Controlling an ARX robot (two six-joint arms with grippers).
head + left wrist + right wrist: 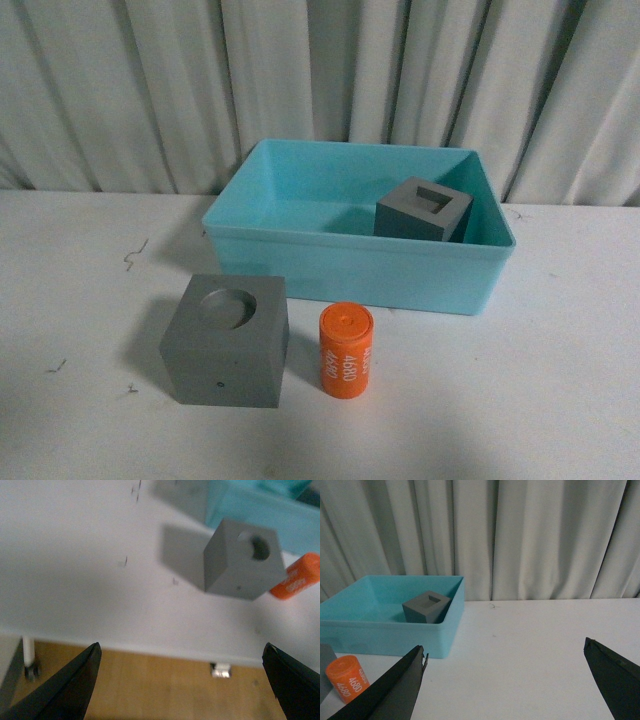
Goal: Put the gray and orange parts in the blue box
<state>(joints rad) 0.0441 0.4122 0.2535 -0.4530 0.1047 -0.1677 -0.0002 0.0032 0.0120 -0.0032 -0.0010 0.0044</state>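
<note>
One of three parts is done: the square-holed cube (423,209) sits inside the box (350,270). The round-holed cube (227,340) and orange cylinder (346,351) stand on the bench (520,380) just in front of the box. Only the wrist views show the left gripper (181,652) and right gripper (504,647), both spread wide and empty.

You'll see just two matte black, wedge-shaped fingers (70,690) on the left tool (181,646) and the same on the right tool (504,645), tapering from the frames' lower corners.
</note>
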